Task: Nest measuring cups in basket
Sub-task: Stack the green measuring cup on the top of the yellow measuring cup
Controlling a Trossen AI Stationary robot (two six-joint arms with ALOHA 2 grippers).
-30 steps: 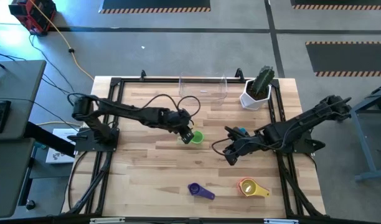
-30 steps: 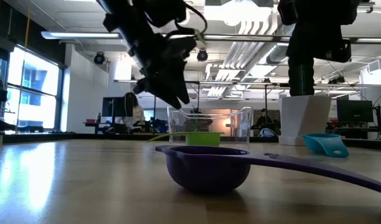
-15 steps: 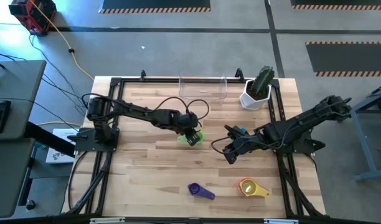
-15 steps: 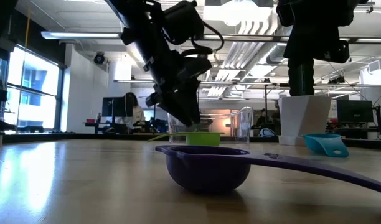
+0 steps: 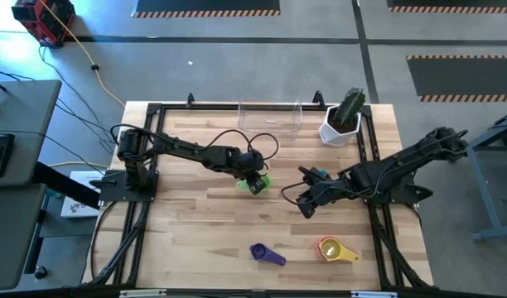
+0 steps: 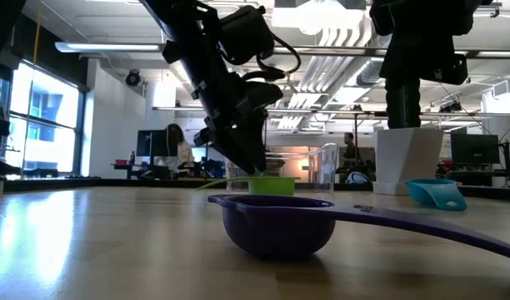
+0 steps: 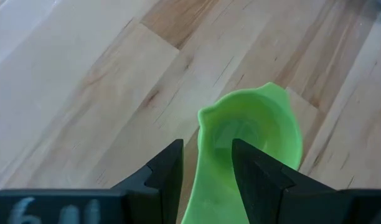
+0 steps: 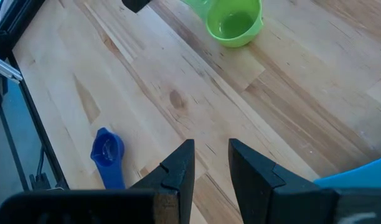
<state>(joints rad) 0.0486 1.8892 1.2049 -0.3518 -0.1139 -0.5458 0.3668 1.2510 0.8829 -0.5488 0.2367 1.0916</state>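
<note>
A green measuring cup (image 7: 259, 130) stands upright on the wooden table near its middle. My left gripper (image 7: 207, 144) is low over it, open, with one finger outside the cup's edge and the other over the bowl. My right gripper (image 5: 305, 207) hangs above the table right of centre, open by a narrow gap and with nothing in it. A teal cup (image 5: 320, 174) lies just beyond it. A purple cup (image 5: 266, 254) and a yellow cup (image 5: 336, 249) nested inside an orange one lie near the front edge. The clear basket (image 5: 270, 117) stands at the far edge. My left gripper straddles the green cup's edge, slanting down from the table's left side. The edge lies in the gap between the fingers (image 7: 169, 171), and I cannot tell whether they touch it. The cup rests upright on the table.
A white pot with a green cactus (image 5: 343, 120) stands at the far right, beside the basket. Black frame rails (image 5: 146, 165) run along the table's left and right sides. Bare wood lies between the green cup and the front cups.
My left gripper has come down and a little toward the table's right, onto the green cup, and its fingers now stand on either side of the cup's edge. It has hardly moved in the last half second. The cup sits where it was.
</note>
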